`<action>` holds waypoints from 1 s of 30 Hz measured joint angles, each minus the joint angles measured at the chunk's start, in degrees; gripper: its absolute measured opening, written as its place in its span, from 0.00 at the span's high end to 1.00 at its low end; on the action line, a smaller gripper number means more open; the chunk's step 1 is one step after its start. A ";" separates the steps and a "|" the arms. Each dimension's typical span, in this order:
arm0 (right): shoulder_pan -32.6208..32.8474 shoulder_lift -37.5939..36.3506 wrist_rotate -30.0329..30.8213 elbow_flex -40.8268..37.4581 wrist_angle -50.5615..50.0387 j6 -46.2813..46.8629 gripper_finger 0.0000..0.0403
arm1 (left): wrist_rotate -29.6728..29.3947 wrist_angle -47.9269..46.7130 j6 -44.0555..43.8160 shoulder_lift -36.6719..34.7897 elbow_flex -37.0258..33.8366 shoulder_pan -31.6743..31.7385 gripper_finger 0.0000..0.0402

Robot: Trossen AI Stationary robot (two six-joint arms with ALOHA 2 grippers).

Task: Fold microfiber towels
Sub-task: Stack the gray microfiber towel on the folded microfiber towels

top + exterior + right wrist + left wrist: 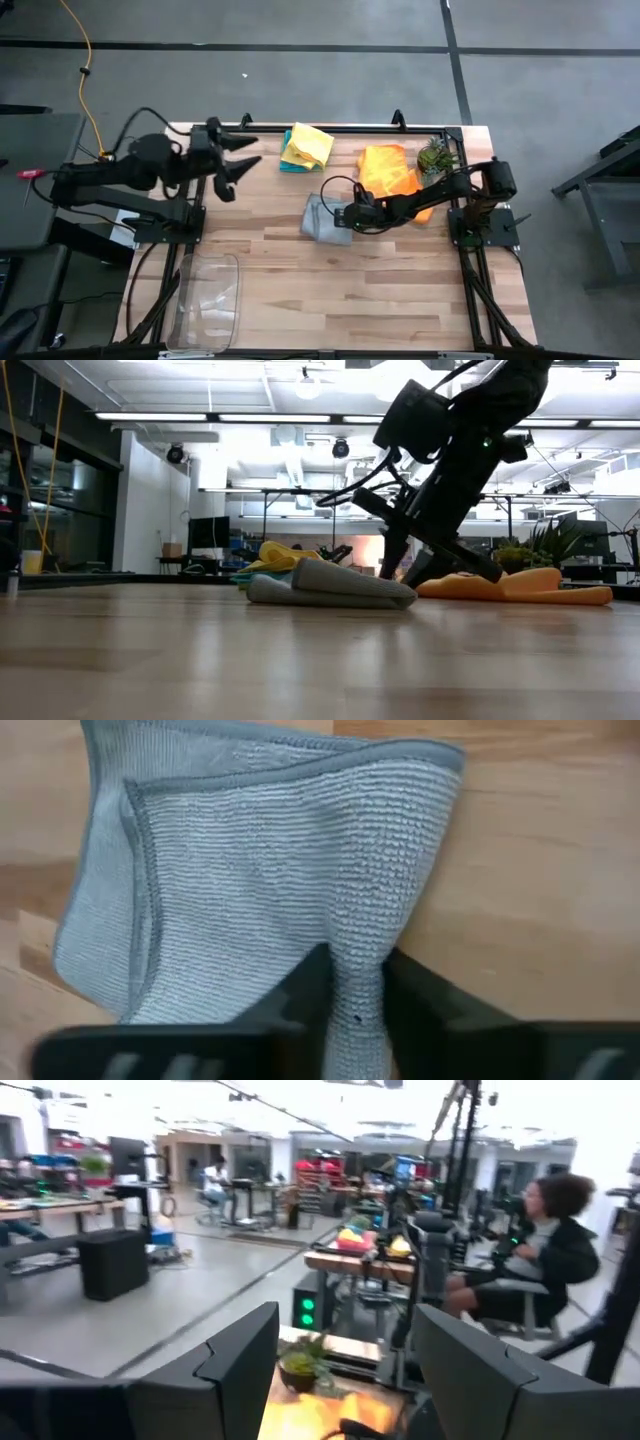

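Left to right across the surface (300,290), as seen from above. The left tool (243,160) hangs raised near the left rear corner, its two fingers spread wide and holding nothing; in its own wrist view it looks out over the room, where a seated person (540,1260) shows well beyond the surface. A clear plastic tray (205,300) lies at the front left. At the rear middle sits a small stack of towels, the yellow towel (308,143) on top, a lime green edge (290,152) under it and a teal edge (292,167) lowest.

The grey towel (322,220) lies at the centre, partly doubled over; in the low view its upper layer rests as a tilted flap on the lower one. The right tool (349,217) is on this towel's right-hand side, reaching in from the right, and its narrowed fingers pinch a ridge of grey cloth between them, as the right wrist view shows (358,990). The rest of the towel spreads away from the tool, toward the left. Judged from this, the whole towel is the thing to carry, and it would travel rearward toward the stack; the right arm is much the nearer.

Behind the right arm lies the orange towel (385,165), spread loosely, with the small spiky green plant (434,156) just beside it at the rear right.
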 joint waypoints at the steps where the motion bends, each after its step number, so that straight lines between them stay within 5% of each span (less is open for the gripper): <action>1: -0.29 0.04 -0.44 -0.03 0.16 -2.38 0.92 | -0.71 -0.32 0.00 -0.85 0.00 0.00 0.46; 8: -5.32 0.28 -10.68 4.53 -4.31 -24.97 0.99 | -1.51 -0.55 -0.05 -7.70 0.00 0.00 0.46; 19: -14.25 0.04 -15.87 24.81 -19.46 -72.50 1.00 | -5.43 -2.09 0.02 -11.18 0.00 0.00 0.46; 30: -21.43 -0.03 -19.33 30.89 -19.99 -97.83 1.00 | -4.97 -10.56 -2.58 -10.70 -0.02 0.00 0.46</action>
